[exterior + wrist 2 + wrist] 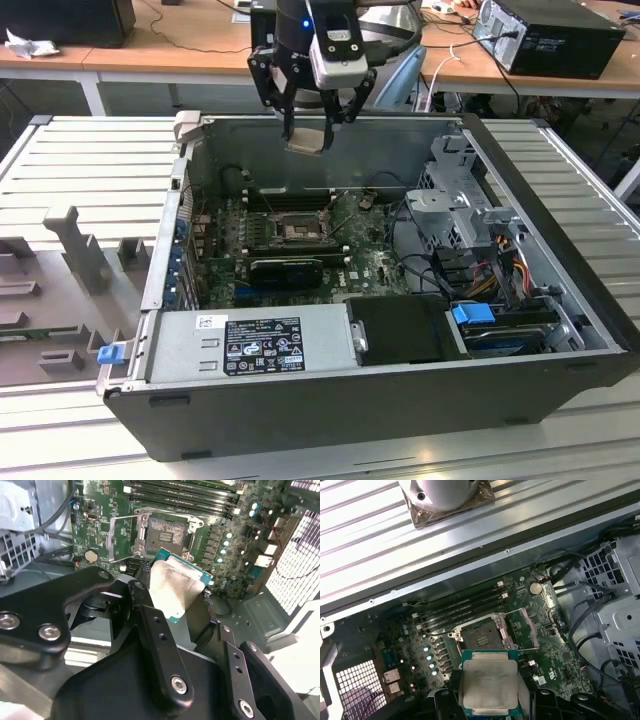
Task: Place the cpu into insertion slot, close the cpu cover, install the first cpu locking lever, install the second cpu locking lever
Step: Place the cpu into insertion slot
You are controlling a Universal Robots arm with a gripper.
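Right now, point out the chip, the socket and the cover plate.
chip [490, 682], first wrist view, middle of its silver top.
socket [481, 637], first wrist view, its dark centre.
cover plate [108, 537], second wrist view, outer bar of its frame.

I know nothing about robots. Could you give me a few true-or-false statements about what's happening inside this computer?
1. The claw holds the cpu. True.
2. The cpu sits in the slot. False: the slot is empty, and the cpu hangs above the board.
3. The cover is shut over the slot. False: it is swung open beside it.
4. The case is open. True.
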